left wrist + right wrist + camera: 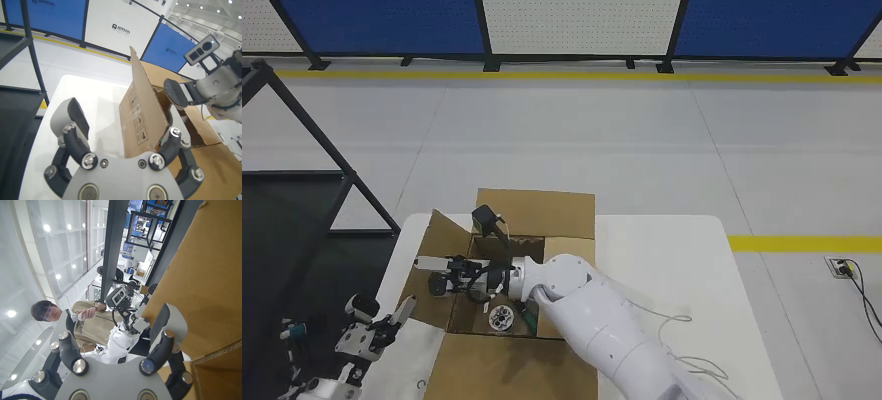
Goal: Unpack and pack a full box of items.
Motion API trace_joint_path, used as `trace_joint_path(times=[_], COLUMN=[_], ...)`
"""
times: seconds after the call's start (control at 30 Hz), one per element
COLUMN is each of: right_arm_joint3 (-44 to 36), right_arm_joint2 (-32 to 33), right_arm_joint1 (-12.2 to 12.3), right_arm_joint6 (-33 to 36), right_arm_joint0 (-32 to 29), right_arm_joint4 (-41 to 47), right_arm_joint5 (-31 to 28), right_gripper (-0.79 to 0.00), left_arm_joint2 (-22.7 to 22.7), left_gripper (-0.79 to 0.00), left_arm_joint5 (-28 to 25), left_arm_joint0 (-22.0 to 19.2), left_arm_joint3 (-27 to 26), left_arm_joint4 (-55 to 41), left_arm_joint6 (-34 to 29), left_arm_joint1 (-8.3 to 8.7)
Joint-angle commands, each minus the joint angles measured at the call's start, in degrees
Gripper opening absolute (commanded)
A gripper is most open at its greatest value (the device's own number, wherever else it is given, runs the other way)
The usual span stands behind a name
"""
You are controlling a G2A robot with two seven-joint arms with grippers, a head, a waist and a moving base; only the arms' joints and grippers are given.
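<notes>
The brown cardboard box (542,205) sits on the white surface (672,260) with its flaps up. My left pincer (122,113) is spread wide, with one side flap (143,106) between its fingers. My right pincer (117,313) is spread wide too, over the box opening. A round white thing (502,318), maybe a roll, lies inside.

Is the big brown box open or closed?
Open. The brown cardboard box has its flaps spread outward, and a small round white thing shows down inside it.
</notes>
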Motion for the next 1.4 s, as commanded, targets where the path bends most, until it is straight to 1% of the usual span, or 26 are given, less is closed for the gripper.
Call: trace_joint_path(times=[0.0, 0.2, 0.3, 0.47, 0.63, 0.77, 0.83, 0.9, 0.93, 1.07, 1.23, 1.37], right_arm_joint3=[-0.94, -4.97, -7.29, -13.51, -22.50, -32.14, -37.36, -42.15, -43.52, -43.52, -43.52, -45.30], right_arm_joint2=[0.33, 1.57, 2.92, 5.53, 9.05, 12.59, 14.44, 15.60, 15.82, 15.82, 15.82, 16.45], right_arm_joint1=[0.44, 2.05, 3.40, 5.96, 8.83, 11.31, 12.51, 13.44, 13.66, 13.66, 13.66, 13.91], right_arm_joint6=[-1.16, -6.60, -9.95, -13.09, -15.11, -15.15, -14.24, -13.45, -13.81, -13.81, -13.81, -14.80], right_arm_joint0=[-0.60, -2.69, -3.47, -5.93, -9.87, -14.35, -16.94, -19.19, -19.87, -19.87, -19.87, -21.68], right_arm_joint4=[-1.05, -5.40, -8.19, -13.04, -18.59, -23.94, -26.54, -29.54, -30.63, -30.63, -30.63, -30.14], right_arm_joint5=[-0.77, -3.12, -4.48, -3.42, 0.45, 4.90, 8.05, 13.37, 15.75, 15.75, 15.75, 15.22], right_gripper=[0.000, 0.000, 0.000, 0.000, 0.000, 0.000, 0.000, 0.000, 0.000, 0.000, 0.000, 0.000], left_arm_joint2=[0.38, 1.93, 2.26, 2.01, 1.53, 1.23, 1.42, 1.82, 2.14, 3.48, 3.48, 3.48], left_gripper=[0.000, 0.000, 0.000, 0.000, 0.000, 0.000, 0.000, 0.000, 0.000, 0.000, 0.000, 0.000], left_arm_joint5=[0.89, 3.90, 4.85, 5.87, 7.09, 7.24, 7.21, 7.18, 7.25, 7.31, 7.31, 7.31], left_arm_joint0=[-0.84, -2.48, -2.76, -2.89, -3.59, -4.42, -4.99, -5.74, -6.16, -8.05, -8.05, -8.05], left_arm_joint3=[0.14, -0.33, -0.27, -0.03, 1.34, 3.14, 4.14, 5.31, 5.97, 8.17, 8.17, 8.17], left_arm_joint4=[-0.31, -0.53, -0.98, -1.33, -0.70, -0.05, 0.39, 0.89, 0.95, 2.37, 2.37, 2.37], left_arm_joint6=[-0.50, -2.05, -2.49, -3.11, -4.19, -5.75, -6.82, -8.14, -9.06, -12.33, -12.33, -12.33], left_arm_joint1=[-0.03, -0.19, -0.26, -0.30, -0.25, -0.12, -0.05, 0.02, 0.05, 0.23, 0.23, 0.23])
